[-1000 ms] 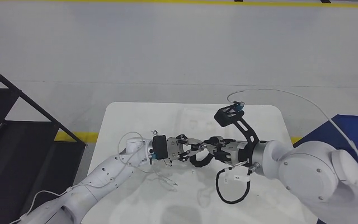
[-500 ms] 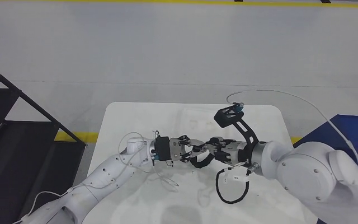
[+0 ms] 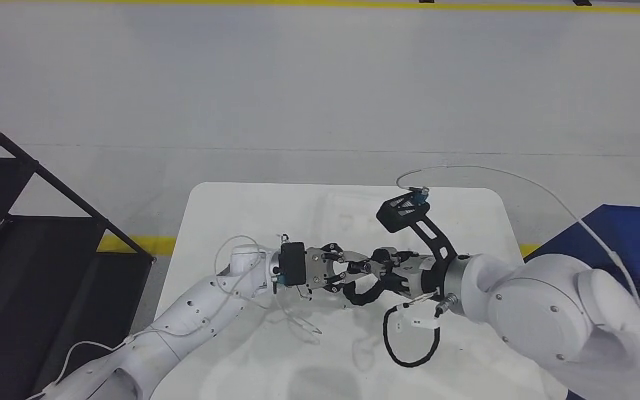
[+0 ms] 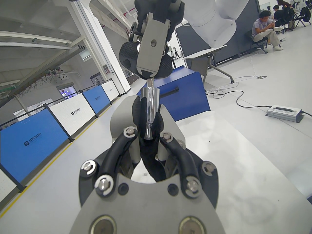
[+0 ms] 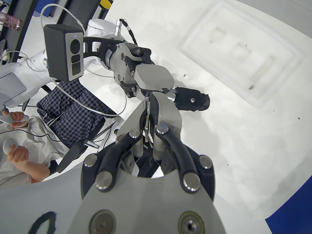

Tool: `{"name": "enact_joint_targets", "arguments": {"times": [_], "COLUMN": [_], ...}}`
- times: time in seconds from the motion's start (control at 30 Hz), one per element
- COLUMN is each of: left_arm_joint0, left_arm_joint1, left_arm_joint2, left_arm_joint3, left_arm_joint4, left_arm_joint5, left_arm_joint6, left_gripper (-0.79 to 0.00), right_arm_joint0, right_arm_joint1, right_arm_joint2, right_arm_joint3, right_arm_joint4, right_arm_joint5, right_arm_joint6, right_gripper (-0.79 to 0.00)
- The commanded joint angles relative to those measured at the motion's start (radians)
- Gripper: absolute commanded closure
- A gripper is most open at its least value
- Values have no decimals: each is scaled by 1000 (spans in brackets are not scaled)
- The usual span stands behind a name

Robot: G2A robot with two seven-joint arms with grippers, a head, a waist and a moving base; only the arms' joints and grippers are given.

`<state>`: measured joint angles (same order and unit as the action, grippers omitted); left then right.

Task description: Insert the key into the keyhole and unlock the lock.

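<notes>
left hand (image 4: 147, 113) clamped on the lock (image 4: 151, 96), held over the middle of the desk (image 3: 230, 215). chrome keyhole end faces the right hand (image 4: 147, 70), which pinches the key (image 4: 150, 82). tip at the keyhole mouth, depth unclear. axes look collinear, so push straight in.

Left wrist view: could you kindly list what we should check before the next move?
1. Grip of left claw on lock: ok.
2. Grip of right claw on key: ok.
3. Tip of key meets the lock's end: ok.
4. Blade of key in line with the lock: ok.
5. Depth of key in the keyhole: cannot tell.
</notes>
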<state>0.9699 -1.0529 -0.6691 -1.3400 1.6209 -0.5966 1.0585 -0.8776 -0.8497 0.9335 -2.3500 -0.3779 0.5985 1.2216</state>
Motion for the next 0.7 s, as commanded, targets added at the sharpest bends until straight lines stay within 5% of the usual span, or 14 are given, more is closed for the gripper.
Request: {"name": "enact_joint_targets", "arguments": {"times": [0.0,0.1,0.13,0.17,0.2,0.47,0.67], "left_arm_joint0": [-1,-4,-5,-6,-7,-9,-23], "left_arm_joint1": [-3,-7,-9,-10,-12,-27,-28], "left_arm_joint2": [0,3,4,6,7,11,-18], "left_arm_joint3": [4,11,12,15,17,50,80], "left_arm_joint4": [-5,-10,-13,-15,-17,-98,-201], "left_arm_joint5": [-10,-34,-41,-49,-57,-138,-266], "left_arm_joint6": [-4,-15,-17,-21,-26,-41,-124], "left_gripper": [0,0,0,0,0,0,0], "right_arm_joint0": [6,16,18,21,24,62,62], "right_arm_joint1": [2,5,6,7,7,5,8], "right_arm_joint2": [-8,-19,-22,-24,-26,-22,-8], "right_arm_joint3": [0,0,0,0,0,0,0], "right_arm_joint4": [-3,-6,-6,-4,-4,1,-44], "right_arm_joint5": [2,6,9,11,13,-11,-244], "right_arm_joint6": [-2,-6,-9,-11,-13,-21,-78], "right_gripper": [0,0,-160,-529,-785,-785,-785]}}
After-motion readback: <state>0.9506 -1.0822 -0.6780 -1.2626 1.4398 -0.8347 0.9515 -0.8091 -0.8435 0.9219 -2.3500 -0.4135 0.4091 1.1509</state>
